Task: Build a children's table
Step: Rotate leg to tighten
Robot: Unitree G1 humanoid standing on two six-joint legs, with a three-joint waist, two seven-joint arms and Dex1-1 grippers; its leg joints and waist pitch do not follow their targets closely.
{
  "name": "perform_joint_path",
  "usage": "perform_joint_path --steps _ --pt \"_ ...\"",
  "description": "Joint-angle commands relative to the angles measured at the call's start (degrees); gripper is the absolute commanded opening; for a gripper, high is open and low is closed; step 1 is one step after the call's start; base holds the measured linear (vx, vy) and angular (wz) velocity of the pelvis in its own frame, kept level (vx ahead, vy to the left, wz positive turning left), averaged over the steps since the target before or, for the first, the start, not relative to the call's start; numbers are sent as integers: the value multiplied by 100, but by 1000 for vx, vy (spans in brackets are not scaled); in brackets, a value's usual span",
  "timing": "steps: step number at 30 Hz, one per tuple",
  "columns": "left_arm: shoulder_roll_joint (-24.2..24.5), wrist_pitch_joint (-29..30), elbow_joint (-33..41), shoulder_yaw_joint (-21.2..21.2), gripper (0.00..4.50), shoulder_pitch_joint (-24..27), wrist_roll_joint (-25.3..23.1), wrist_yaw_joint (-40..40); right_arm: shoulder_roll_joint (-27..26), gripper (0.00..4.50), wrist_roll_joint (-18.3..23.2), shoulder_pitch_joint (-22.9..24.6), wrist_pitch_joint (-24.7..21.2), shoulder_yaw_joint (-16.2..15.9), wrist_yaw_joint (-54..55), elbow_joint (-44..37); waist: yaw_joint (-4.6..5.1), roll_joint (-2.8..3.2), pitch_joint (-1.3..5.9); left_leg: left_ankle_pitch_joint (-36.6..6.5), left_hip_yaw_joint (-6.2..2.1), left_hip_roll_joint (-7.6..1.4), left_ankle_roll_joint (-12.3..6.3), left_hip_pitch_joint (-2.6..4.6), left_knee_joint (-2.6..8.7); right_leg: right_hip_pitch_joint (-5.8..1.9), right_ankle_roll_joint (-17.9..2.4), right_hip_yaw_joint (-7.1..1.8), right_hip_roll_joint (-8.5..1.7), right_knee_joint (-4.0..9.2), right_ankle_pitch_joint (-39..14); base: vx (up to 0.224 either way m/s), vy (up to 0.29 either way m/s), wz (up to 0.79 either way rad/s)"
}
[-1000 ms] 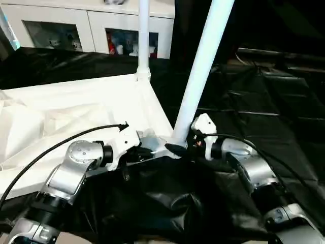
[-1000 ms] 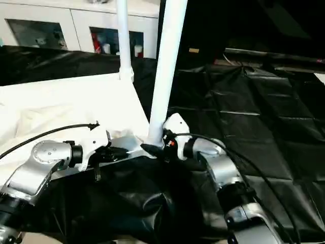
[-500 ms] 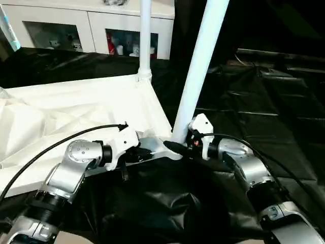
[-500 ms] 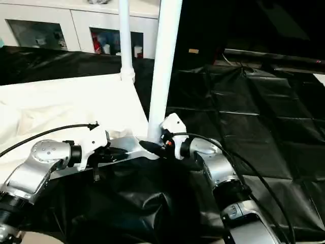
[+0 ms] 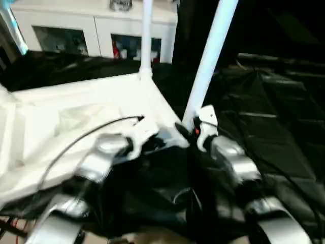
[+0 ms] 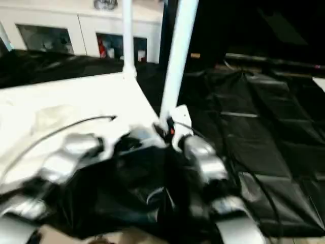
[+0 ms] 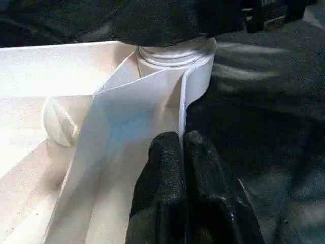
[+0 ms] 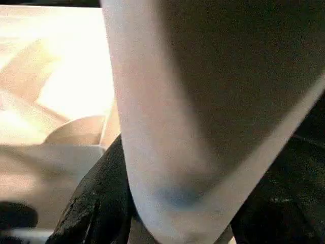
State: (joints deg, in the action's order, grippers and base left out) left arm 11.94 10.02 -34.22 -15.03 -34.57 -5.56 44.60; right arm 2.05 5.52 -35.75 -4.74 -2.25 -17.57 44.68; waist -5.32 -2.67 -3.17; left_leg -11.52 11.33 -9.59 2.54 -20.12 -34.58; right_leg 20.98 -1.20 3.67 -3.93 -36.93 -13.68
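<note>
The head views are smeared by motion, so the forearms and claw edges near the tabletop's (image 5: 76,101) near corner are hard to make out. The tabletop lies upside down on black sheeting (image 5: 274,117), its white plastic underside ribbed with thin upright walls. Two white tube legs stand from it: the far leg (image 5: 147,35) upright in its corner socket, the near leg (image 5: 209,56) leaning slightly and cut off at the frame's top.

The left claw (image 7: 183,152) is closed, its two black fingers pinching the tabletop's thin rim wall between them just below the round near socket (image 7: 175,56). The socket's upper part is hidden by a dark shape.

The right claw (image 5: 185,129) sits at the foot of the near leg. In its wrist view the smooth round tube crosses close in front of the black fingers (image 8: 96,203); whether they clamp it cannot be told.

A white cabinet (image 5: 91,30) with glass doors stands behind, its contents blurred.
</note>
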Motion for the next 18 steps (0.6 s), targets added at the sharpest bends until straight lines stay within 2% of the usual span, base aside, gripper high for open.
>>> perform_joint_path --steps 1,3,4,5,8,9,10,13,14,16,18 --pt "-329 -186 -178 16 0 -258 3 -637 -467 199 -131 131 -68 -495 -320 114 20 -16 292 -1228 -232 -438 139 74 500 -84 -912 -399 -613 604 -1466 0 0 0" --pt "-356 -270 -195 -4 0 -266 2 -588 -457 199 -226 193 25 -603 -458 18 6 -20 304 -1018 -219 -438 42 47 488 -106 -947 -396 -619 573 -1149 0 0 0" --pt "-343 -346 -181 -9 0 -246 22 -507 -453 233 -115 221 -1 -549 -633 -42 4 -4 305 -926 -215 -438 -21 45 489 -109 -984 -386 -608 555 -979 0 0 0" --pt "-303 -449 -174 2 0 -204 60 -330 -429 254 56 233 -3 -426 -887 -115 5 -14 302 -923 -208 -437 -64 37 488 -115 -1005 -386 -604 554 -923 0 0 0" --pt "-203 -601 -115 -16 0 -125 96 -91 -331 277 191 241 3 -355 -1186 -225 -1 -14 297 -968 -213 -447 -104 21 496 -127 -1007 -382 -615 560 -1001 0 0 0" --pt "-175 -604 -94 -14 0 -103 113 -21 -296 277 213 240 14 -353 -1262 -250 -9 40 292 -1020 -227 -448 -91 26 504 -122 -1006 -379 -621 567 -1064 0 0 0" --pt "-76 -637 -30 -10 0 -34 155 179 -139 304 227 241 50 -400 -1527 -322 19 7 288 -1144 -227 -454 -72 32 509 -123 -1019 -374 -617 587 -1229 0 0 0" --pt "93 -769 56 18 0 80 245 494 218 316 237 305 -4 -520 -2110 -520 15 8 288 -1097 -220 -451 -100 25 501 -127 -1029 -381 -621 597 -1264 0 0 0" --pt "177 -807 107 35 0 134 293 647 383 321 256 359 -38 -583 -2424 -630 5 26 300 -981 -224 -450 -145 -1 490 -149 -1033 -381 -625 574 -1107 0 0 0" --pt "256 -857 154 50 0 177 344 802 558 333 280 428 -92 -656 -2792 -760 12 9 319 -750 -210 -451 -250 -3 473 -148 -1119 -368 -592 524 -641 0 0 0" --pt "338 -877 210 70 0 217 408 969 748 333 290 504 -151 -741 -3177 -895 6 19 324 -656 -203 -452 -325 -8 459 -153 -1214 -358 -589 496 -376 0 0 0"
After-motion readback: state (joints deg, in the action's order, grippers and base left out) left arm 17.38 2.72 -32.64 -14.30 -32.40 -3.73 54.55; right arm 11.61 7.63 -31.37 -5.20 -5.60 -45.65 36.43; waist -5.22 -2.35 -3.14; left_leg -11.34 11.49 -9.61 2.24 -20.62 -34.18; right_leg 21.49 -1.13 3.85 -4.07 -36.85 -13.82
